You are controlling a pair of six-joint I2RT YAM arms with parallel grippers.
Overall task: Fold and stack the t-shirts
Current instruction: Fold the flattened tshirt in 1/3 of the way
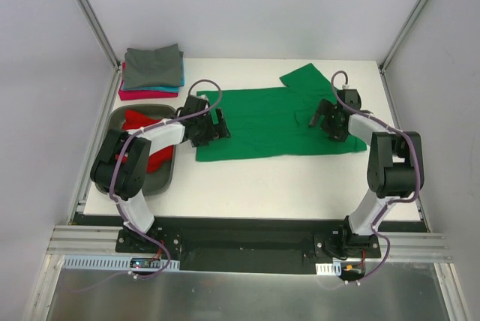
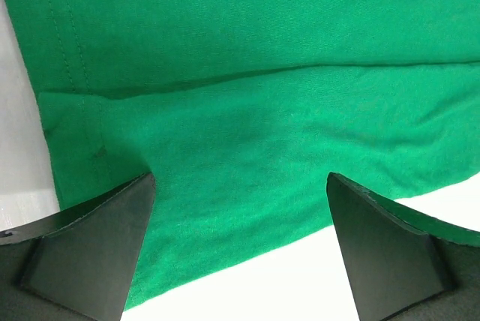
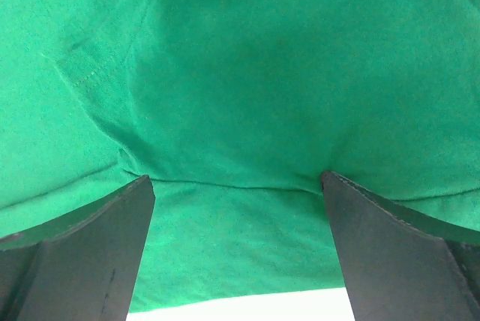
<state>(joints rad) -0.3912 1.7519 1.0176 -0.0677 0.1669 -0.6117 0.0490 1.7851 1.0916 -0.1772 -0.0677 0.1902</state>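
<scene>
Green t-shirt (image 1: 262, 122) lies spread on the counter (image 1: 262, 186). The left gripper (image 1: 219, 126) at its left edge and the right gripper (image 1: 321, 117) near its right sleeve are both wide open, holding nothing. A red t-shirt (image 1: 139, 120) sits in the tray (image 1: 169, 175).

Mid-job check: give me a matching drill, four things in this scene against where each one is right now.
Things:
1. green t-shirt
2. red t-shirt
3. grey t-shirt
4. right gripper

Places:
A. in the metal tray
B. on top of the folded stack
C. over the green shirt's right-hand part, jaws open
D. spread across the middle of the table

Pairs: 1-D, 2-A, 3-B, 4-C
</scene>
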